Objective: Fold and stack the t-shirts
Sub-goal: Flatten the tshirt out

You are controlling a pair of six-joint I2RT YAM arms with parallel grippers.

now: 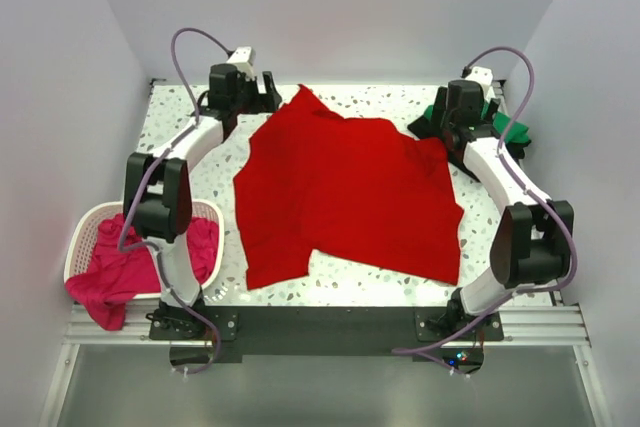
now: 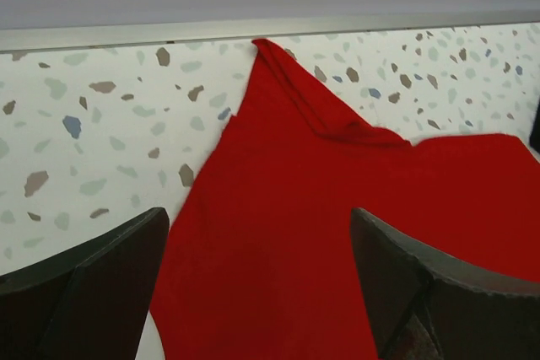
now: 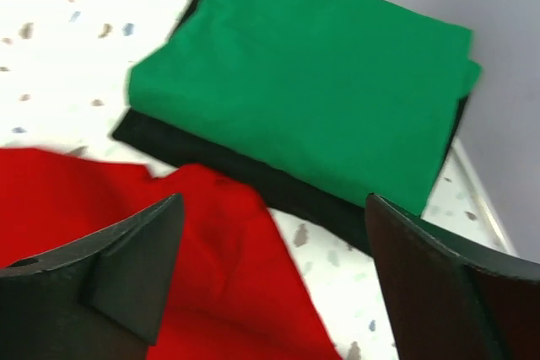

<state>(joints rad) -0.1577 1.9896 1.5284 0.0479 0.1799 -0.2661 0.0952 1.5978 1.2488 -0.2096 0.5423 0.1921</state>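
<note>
A bright red t-shirt (image 1: 345,192) lies spread flat on the middle of the speckled table. My left gripper (image 1: 262,97) is open above its far left corner; the left wrist view shows red cloth (image 2: 278,233) between the spread fingers (image 2: 93,284). My right gripper (image 1: 437,127) is open above the shirt's far right corner (image 3: 211,250). A folded green t-shirt (image 3: 304,73) lies on a folded black t-shirt (image 3: 211,162) at the far right; both show in the top view (image 1: 510,125). A magenta-pink t-shirt (image 1: 125,272) hangs out of the basket.
A white lattice basket (image 1: 90,227) stands at the near left, beside the left arm. The table's back edge rail (image 2: 270,31) and the white walls close in the far side. The right wall (image 3: 506,82) stands right next to the folded stack.
</note>
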